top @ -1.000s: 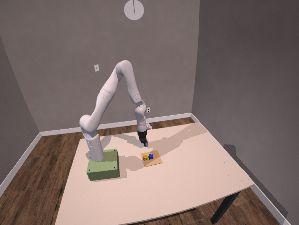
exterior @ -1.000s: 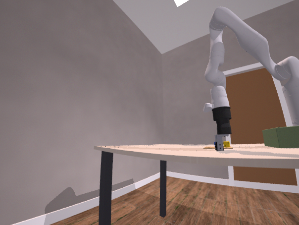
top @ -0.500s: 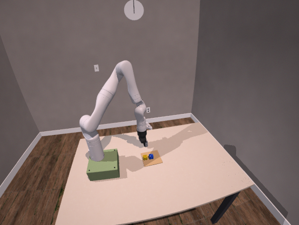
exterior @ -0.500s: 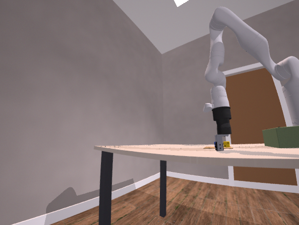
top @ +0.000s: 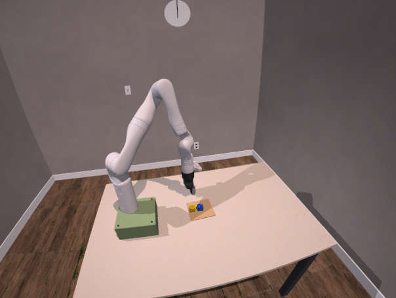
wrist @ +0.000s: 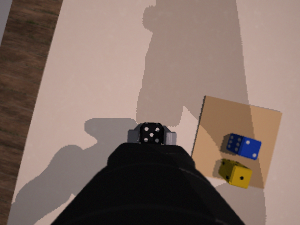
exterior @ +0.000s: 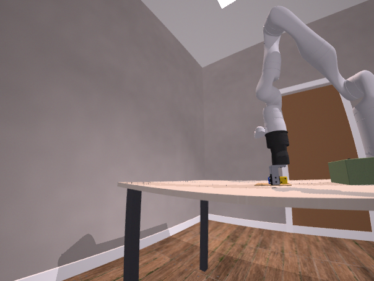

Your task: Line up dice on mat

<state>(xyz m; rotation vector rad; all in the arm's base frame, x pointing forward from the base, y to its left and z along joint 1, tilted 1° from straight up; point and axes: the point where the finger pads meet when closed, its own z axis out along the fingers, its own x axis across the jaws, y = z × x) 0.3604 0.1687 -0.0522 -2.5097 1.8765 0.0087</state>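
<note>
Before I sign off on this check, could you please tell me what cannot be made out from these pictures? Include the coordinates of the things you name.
- Black die [wrist: 151,133]: its underside is hidden in the wrist view by its own body.
- Blue die [top: 200,207] [wrist: 245,147]: its pips are too small in the top view.
- Robot's base block [top: 138,214] [exterior: 359,171]: its far end is cut off by the exterior view's right edge.

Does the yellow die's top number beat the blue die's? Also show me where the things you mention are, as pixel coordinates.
No, the yellow die [top: 192,208] [exterior: 283,180] [wrist: 239,175] shows one, the blue die [top: 200,207] [exterior: 269,180] [wrist: 248,147] two.
</note>
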